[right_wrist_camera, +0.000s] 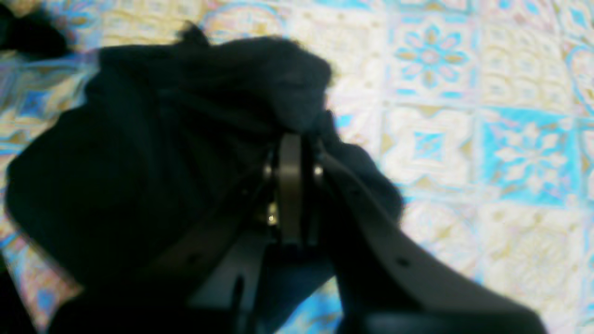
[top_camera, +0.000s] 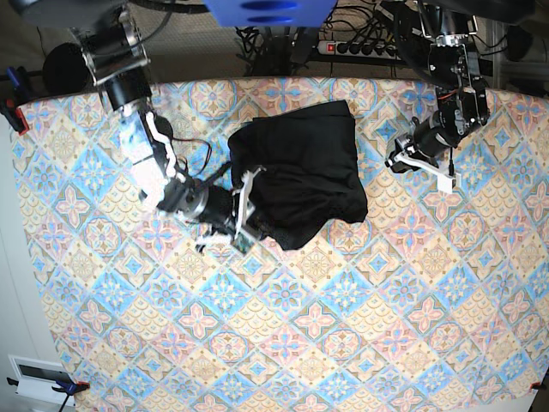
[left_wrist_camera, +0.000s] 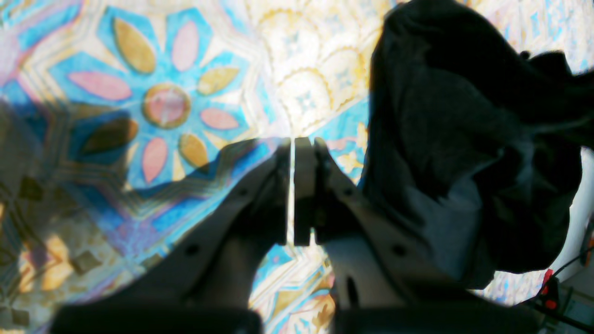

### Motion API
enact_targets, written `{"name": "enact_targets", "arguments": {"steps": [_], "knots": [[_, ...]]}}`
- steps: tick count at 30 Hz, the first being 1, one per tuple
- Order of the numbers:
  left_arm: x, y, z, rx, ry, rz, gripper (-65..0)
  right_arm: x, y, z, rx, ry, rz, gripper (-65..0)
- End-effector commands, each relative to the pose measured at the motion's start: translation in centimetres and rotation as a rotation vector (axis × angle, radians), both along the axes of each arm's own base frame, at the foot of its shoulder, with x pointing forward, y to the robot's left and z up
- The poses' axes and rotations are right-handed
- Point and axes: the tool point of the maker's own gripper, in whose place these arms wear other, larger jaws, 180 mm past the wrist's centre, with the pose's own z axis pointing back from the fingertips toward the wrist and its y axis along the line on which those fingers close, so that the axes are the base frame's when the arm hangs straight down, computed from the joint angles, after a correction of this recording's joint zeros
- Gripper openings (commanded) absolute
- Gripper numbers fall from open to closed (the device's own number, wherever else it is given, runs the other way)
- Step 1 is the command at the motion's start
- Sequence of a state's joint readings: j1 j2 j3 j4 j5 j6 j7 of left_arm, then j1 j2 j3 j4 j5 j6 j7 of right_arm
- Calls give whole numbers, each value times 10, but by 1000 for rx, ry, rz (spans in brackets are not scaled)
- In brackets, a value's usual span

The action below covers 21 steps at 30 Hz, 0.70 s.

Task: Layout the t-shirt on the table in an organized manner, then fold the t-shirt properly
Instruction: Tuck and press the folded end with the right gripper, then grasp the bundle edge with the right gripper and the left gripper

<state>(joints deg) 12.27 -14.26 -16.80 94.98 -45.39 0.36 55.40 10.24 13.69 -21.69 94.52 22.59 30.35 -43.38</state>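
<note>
bare table (top_camera: pixel 343 343) all around, t-shirt (top_camera: pixel 309 172) heap apparently the only obstacle

The t-shirt (top_camera: pixel 304 172) is soft, matt black cloth, creased and bunched into folds at the centre of the base view. The table (top_camera: pixel 343 343) wears a smooth printed cloth of pastel floral tiles, faintly shiny under the light. The gripper fingers (left_wrist_camera: pixel 304 185) look like matt, smooth black plastic
</note>
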Motion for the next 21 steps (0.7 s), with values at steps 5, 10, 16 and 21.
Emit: {"name": "enact_targets", "arguments": {"steps": [5,10,16,21], "knots": [[8,3,11,4,-42,-2,-648,-31,-1,15,45,-16,-3,-650],[9,3,11,4,-43,-2,-648,-72,8,17,79,6,20,-650],[9,3,11,4,-43,-2,-648,-131,12,-5,99,135,27,-650],[9,3,11,4,-43,-2,-648,-154,20,-9,112,180,50,-650]]}}
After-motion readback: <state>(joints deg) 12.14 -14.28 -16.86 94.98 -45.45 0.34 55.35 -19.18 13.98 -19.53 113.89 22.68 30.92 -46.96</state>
